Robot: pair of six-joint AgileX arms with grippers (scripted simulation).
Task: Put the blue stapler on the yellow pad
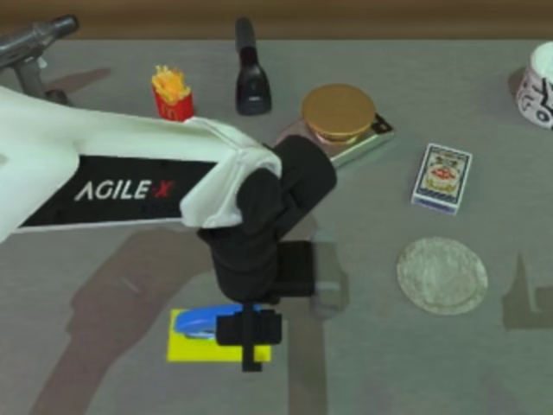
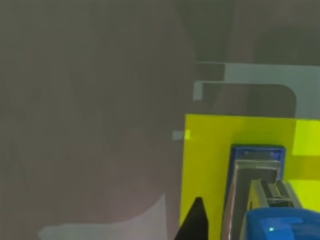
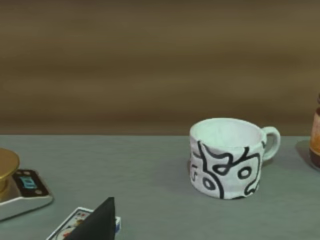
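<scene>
Left gripper (image 1: 251,339) sits over the stapler (image 1: 200,322) on the pad (image 1: 186,349), near-left worktop. Can't tell if its fingers grip. Right arm's out of the top view.

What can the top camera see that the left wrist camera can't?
Only the top view shows the fries box, the black scanner, the kitchen scale, the card box, the grey disc and the mug. Only the left wrist view shows the stapler's metal inside up close. Both show the blue stapler on the yellow pad, with the left tool over it.
</scene>
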